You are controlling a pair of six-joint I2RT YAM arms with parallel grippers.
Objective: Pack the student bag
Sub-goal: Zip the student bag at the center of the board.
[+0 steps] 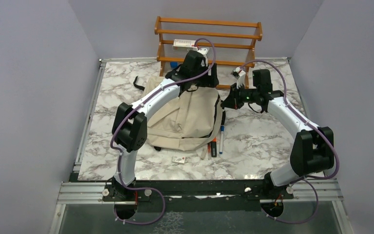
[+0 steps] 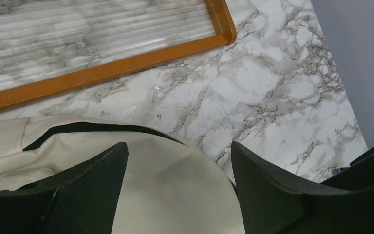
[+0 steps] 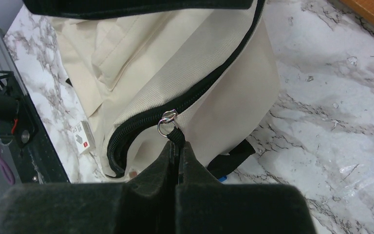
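On the table (image 1: 272, 146), slumped flat: student bag (image 1: 187, 117), cream with black zipper (image 3: 214, 73). Pinched tight on its zipper pull (image 3: 177, 135): right hand (image 3: 177, 146). Spread wide and holding nothing, just over the bag's far edge: left hand (image 2: 177, 148). Beside the near right corner, pens (image 1: 216, 141) and a small white card (image 1: 178, 159), red print too small to read. Behind, against the wall, wooden rack (image 1: 208, 41) holding a white box (image 1: 185, 44), label illegible.

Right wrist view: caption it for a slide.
Right gripper pinches the black zipper pull of the cream student bag.
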